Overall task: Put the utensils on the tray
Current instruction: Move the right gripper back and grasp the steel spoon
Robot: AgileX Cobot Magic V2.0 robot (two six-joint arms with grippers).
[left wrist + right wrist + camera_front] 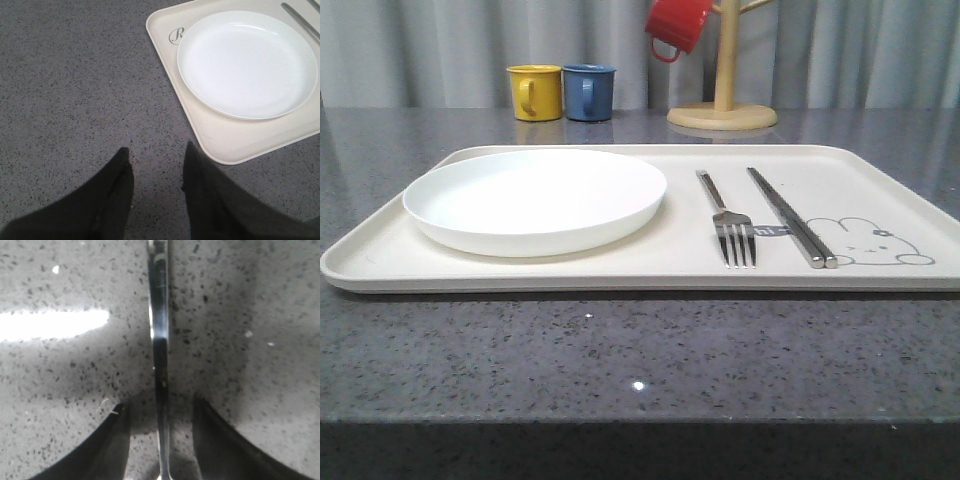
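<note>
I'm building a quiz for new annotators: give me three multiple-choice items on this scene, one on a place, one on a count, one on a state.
1. Where does the fork lie?
A. on the white plate
B. on the tray, between plate and chopsticks
C. on the bare table

2. How many mugs stand side by side on the table?
A. two
B. four
C. none

3. How are the left gripper's fingers?
A. apart, holding nothing
C. shut on the plate
B. shut on a mug

Key: 1 B, it rests on the tray right of the plate and left of the chopsticks; 2 A, a yellow mug and a blue mug; 3 A, bare table shows between them.
</note>
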